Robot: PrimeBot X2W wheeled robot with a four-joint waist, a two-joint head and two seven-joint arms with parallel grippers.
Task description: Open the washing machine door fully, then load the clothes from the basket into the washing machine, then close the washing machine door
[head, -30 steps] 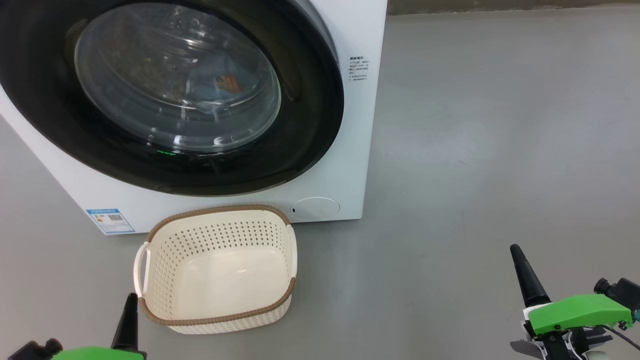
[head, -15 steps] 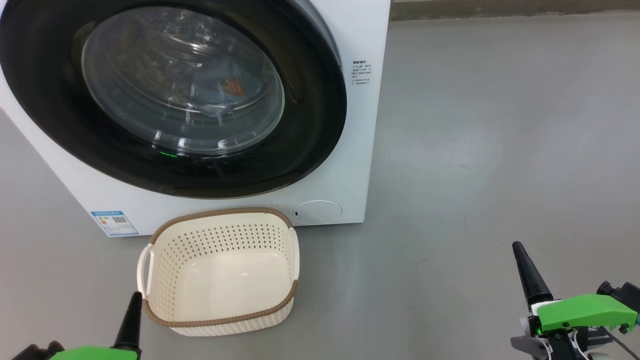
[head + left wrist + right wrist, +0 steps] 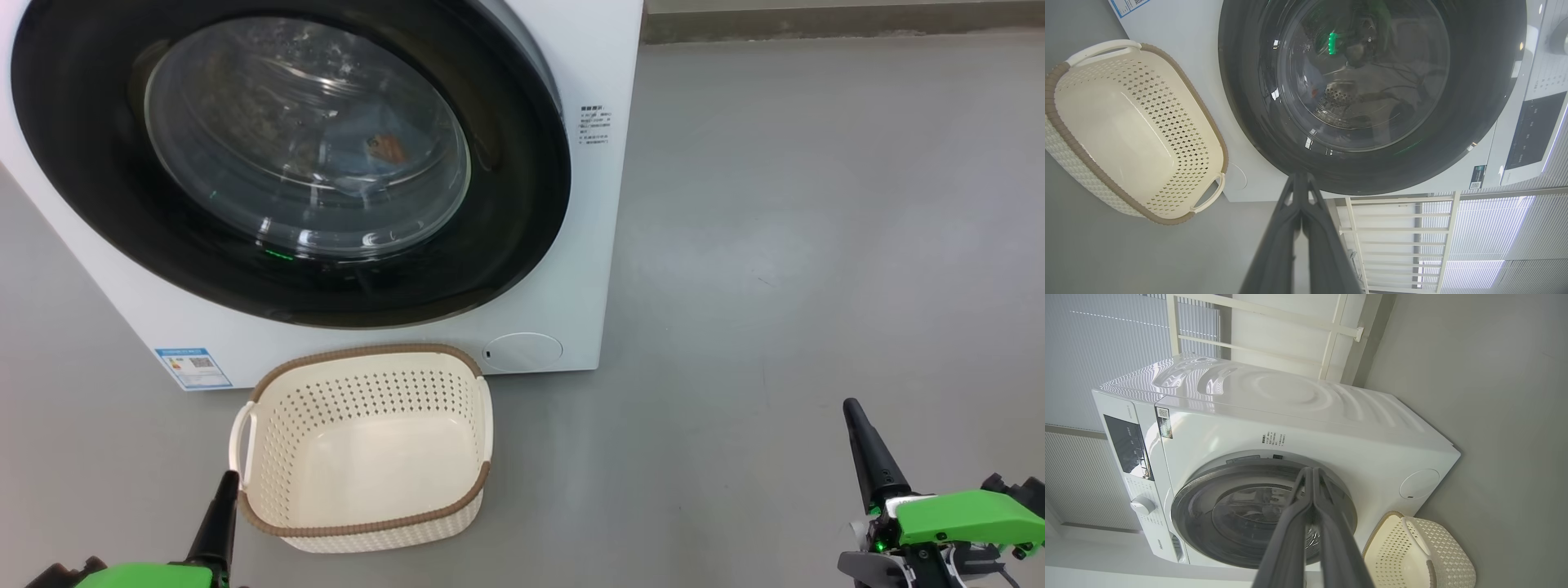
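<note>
Shows the washing machine door shut on the washing machine, the clothes behind its glass, the basket empty just before it. Holds left pincer, right pincer together, empty. Risks door springing open if unlatched.

The washing machine is showing plain white, the washing machine door gleaming glossy black. Inside, the clothes are showing blue with orange print. The basket is showing cream, dotted with holes, rimmed in woven-look brown.
</note>
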